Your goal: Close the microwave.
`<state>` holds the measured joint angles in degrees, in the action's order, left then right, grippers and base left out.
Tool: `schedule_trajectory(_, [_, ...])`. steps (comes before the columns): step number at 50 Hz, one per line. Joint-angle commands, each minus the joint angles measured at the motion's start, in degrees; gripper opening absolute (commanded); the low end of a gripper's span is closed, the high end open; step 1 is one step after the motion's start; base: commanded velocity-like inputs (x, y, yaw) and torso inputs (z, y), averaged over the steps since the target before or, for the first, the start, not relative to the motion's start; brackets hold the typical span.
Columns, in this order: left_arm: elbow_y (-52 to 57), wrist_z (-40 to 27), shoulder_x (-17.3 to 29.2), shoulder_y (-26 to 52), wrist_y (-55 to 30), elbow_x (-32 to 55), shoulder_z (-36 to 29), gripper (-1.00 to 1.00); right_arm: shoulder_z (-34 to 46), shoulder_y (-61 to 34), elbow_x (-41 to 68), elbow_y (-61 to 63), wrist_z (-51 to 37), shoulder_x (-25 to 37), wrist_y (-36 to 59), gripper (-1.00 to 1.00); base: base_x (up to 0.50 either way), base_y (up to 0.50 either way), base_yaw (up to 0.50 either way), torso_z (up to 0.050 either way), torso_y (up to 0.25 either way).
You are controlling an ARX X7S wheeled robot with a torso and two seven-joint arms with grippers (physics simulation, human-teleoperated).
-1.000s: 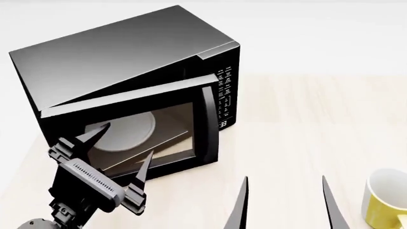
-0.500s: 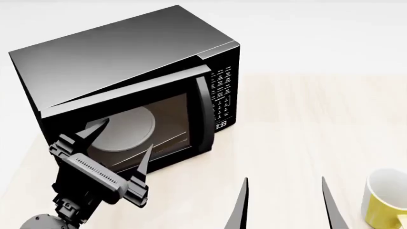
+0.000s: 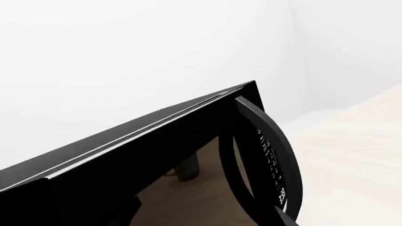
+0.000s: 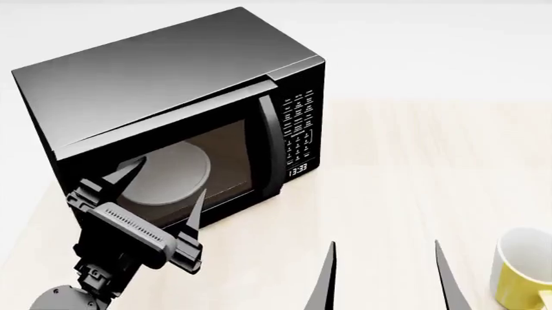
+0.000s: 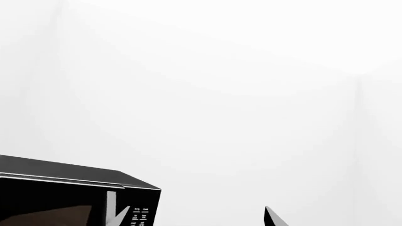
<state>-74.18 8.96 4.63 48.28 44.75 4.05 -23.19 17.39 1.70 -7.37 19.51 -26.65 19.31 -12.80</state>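
The large black microwave (image 4: 172,64) stands at the table's back left. Its glass door (image 4: 226,152) lies almost flush with the body, its curved handle (image 4: 271,145) beside the keypad (image 4: 304,126) and clock (image 4: 298,170). The white plate (image 4: 177,169) shows through the glass. My left gripper (image 4: 169,180) is open and empty, its fingertips over the door's lower left; I cannot tell if they touch it. The left wrist view shows the door's top edge (image 3: 150,125) and handle (image 3: 276,150) from very near. My right gripper (image 4: 384,245) is open and empty, low in front, right of the microwave (image 5: 63,188).
A yellow mug (image 4: 521,268) stands on the light wooden table (image 4: 414,168) at the front right, just right of my right gripper. The microwave's left side sits near the table's left edge. A plain white wall lies behind.
The microwave door has swung from clearly ajar to almost shut. My left gripper has moved slightly forward with it, still open. The right gripper has not moved.
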Motion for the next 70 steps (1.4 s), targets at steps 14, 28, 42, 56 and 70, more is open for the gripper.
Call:
schedule_trajectory(14, [-0.7, -6.1, 0.7, 1.7, -0.6, 1.0, 8.2, 1.0, 0.7, 0.0, 0.1, -0.6, -0.3, 0.3, -0.2, 1.0, 0.0, 0.0, 0.0, 0.0, 0.001])
schedule_trajectory(28, [-0.7, -11.5, 1.4, 1.0, -0.3, -1.3, 10.5, 1.0, 1.3, 0.1, -0.1, -0.9, -0.4, 0.4, -0.4, 1.0, 0.0, 0.0, 0.0, 0.001, 0.001])
schedule_trajectory(42, [52.3, -7.4, 6.0, -31.5, -27.8, -0.3, 6.0, 1.0, 2.4, 0.4, -0.1, -1.8, -0.4, 0.4, -1.1, 1.0, 0.0, 0.0, 0.0, 0.0, 0.001])
schedule_trajectory(56, [64.7, -9.6, 10.1, -39.5, -33.7, 1.7, 8.4, 1.0, 2.7, 0.2, -0.1, -2.2, -0.5, 0.4, -0.9, 1.0, 0.0, 0.0, 0.0, 0.0, 0.0])
schedule_trajectory(70, [71.8, -14.6, 13.4, -45.3, -35.8, 5.4, 15.3, 1.0, 1.8, -0.9, 1.0, -4.1, -1.1, 0.3, 0.5, 1.0, 0.0, 0.0, 0.0, 0.0, 0.0])
